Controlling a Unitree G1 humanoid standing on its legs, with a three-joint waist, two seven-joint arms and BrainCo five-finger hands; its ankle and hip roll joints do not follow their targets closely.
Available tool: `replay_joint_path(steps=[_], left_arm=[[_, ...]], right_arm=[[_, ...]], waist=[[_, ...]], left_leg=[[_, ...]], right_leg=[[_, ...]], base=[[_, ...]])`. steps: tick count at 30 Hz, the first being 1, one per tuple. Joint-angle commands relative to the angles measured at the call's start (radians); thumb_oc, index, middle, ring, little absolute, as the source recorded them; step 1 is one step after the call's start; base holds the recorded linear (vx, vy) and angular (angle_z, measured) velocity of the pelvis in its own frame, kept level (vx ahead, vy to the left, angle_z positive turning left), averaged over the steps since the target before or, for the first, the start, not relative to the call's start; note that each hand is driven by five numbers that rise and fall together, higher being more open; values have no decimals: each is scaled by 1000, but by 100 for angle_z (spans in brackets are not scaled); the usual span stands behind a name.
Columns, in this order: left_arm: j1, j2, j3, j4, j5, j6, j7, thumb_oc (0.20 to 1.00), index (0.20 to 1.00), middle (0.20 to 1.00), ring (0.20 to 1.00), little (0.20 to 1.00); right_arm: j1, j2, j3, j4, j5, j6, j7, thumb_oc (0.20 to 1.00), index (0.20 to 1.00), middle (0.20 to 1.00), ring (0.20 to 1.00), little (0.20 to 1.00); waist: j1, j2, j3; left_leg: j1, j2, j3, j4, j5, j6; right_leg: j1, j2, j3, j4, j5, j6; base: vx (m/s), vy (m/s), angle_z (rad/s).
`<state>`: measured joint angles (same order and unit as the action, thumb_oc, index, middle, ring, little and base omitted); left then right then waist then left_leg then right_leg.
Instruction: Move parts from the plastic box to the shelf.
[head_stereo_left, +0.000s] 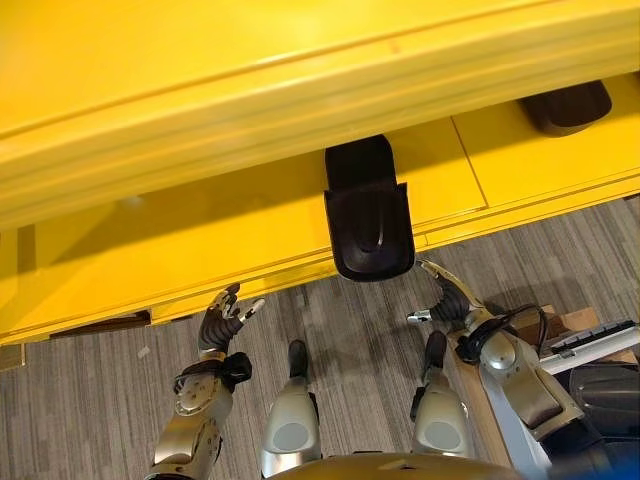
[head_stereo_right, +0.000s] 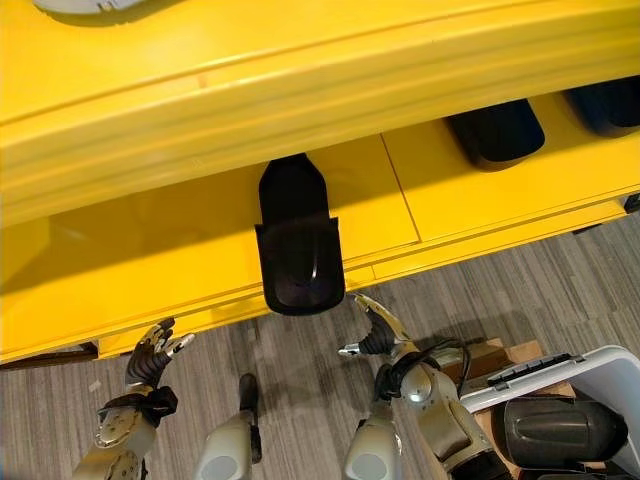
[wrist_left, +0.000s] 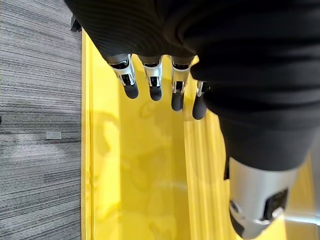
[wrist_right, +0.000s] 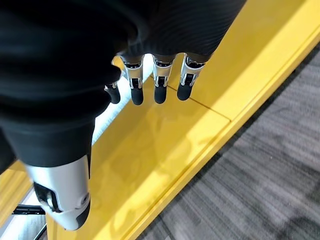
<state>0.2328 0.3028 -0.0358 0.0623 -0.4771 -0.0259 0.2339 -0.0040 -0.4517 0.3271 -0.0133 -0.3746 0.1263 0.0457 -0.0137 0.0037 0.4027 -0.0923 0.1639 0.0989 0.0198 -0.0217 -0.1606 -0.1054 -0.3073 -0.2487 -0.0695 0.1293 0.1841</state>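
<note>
Resting at the front edge of the yellow shelf (head_stereo_left: 250, 240), a glossy black part (head_stereo_left: 368, 222) overhangs the lip slightly, its rounded end pointing out toward the grey carpet floor (head_stereo_left: 90, 400). The upper shelf board (head_stereo_left: 300, 90) juts forward above it and hides the back of the lower level. Further along the same level toward the robot's right lies a second black part (head_stereo_right: 497, 132), and the end of a third dark part (head_stereo_right: 612, 103) shows just past it at the shelf's right end. The left hand (head_stereo_left: 222, 322) hangs in front of the shelf's front edge, over the floor, fingers loosely spread and holding nothing; its wrist view shows the fingers (wrist_left: 151, 85) straight and side by side above the yellow surface. The right hand (head_stereo_right: 372, 330) is just below the overhanging part, apart from it, fingers relaxed and empty, thumb out to the side. At the robot's right the white plastic box (head_stereo_right: 590, 372) sits on a wooden stand (head_stereo_left: 478, 410), with another black part (head_stereo_right: 555, 432) inside it.
</note>
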Motion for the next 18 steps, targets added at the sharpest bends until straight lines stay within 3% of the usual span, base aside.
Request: replay_joint_path(steps=[1, 7, 18], left_arm=[[3, 52, 31, -37, 39, -51, 15, 1000, 1000, 1000, 1000, 1000], [-3, 54, 26, -35, 34, -52, 18, 1000, 1000, 1000, 1000, 1000], [-11, 64, 32, -44, 30, -43, 28, 1000, 1000, 1000, 1000, 1000]], right_arm=[[-38, -3, 20, -13, 23, -21, -11, 1000, 1000, 1000, 1000, 1000], [-34, 0, 16, 14, 27, -11, -24, 1000, 1000, 1000, 1000, 1000], [40, -32, -147, -155, 41, -20, -108, 1000, 1000, 1000, 1000, 1000]], waist=[[-6, -39, -33], [-8, -38, -29], [-30, -54, -24]], left_leg=[[-48, -42, 37, 98, -58, 69], [-54, -43, 36, 113, -64, 71], [-73, -16, 21, 198, -94, 70]], right_leg=[[-64, -112, 41, 150, -41, 39], [-66, -116, 42, 155, -43, 40], [-87, -100, 74, 248, -94, 22]], base=[[0, 0, 0], [0, 0, 0], [-39, -11, -1]])
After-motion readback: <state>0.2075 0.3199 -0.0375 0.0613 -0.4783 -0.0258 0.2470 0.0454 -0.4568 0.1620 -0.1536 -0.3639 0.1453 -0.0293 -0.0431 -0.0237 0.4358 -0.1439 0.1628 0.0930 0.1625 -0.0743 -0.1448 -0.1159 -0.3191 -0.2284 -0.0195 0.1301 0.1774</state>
